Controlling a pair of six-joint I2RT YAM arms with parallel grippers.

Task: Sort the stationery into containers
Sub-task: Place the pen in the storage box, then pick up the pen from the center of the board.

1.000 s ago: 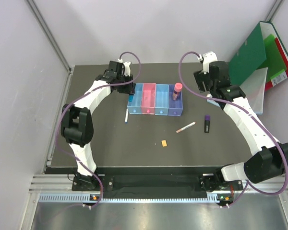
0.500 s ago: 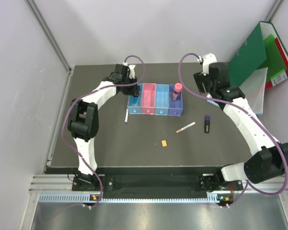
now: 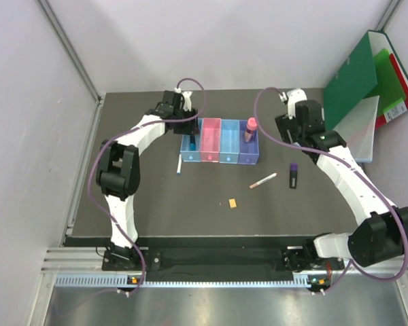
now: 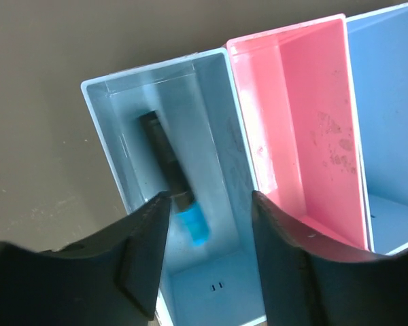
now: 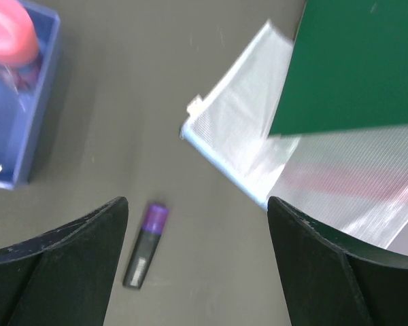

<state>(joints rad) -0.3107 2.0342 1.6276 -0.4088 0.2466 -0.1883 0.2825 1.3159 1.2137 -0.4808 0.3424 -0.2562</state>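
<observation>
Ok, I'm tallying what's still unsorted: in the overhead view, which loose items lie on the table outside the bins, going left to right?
white-blue pen → orange block → pinkish pen → purple marker

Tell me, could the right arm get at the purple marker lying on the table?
Probably yes. The purple marker lies alone, in view between the open, empty fingers of the right hand. Nothing covers it, and the clear pouch sits off to one side.
</observation>
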